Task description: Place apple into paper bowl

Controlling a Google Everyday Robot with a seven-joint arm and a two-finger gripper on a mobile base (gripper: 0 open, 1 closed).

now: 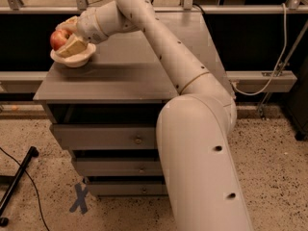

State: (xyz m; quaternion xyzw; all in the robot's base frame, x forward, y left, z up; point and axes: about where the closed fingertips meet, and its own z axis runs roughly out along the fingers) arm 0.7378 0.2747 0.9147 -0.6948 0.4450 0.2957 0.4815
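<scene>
end effector [65, 34] releasing apple [57, 39] into paper bowl [73, 61]

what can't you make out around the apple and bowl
Camera view:
- Inside of the paper bowl: covered by the hand, at the cabinet top's left edge.
- Underside of the apple: behind the hand; contact with bowl unclear.
- Lower arm: cut off at bottom edge.
</scene>
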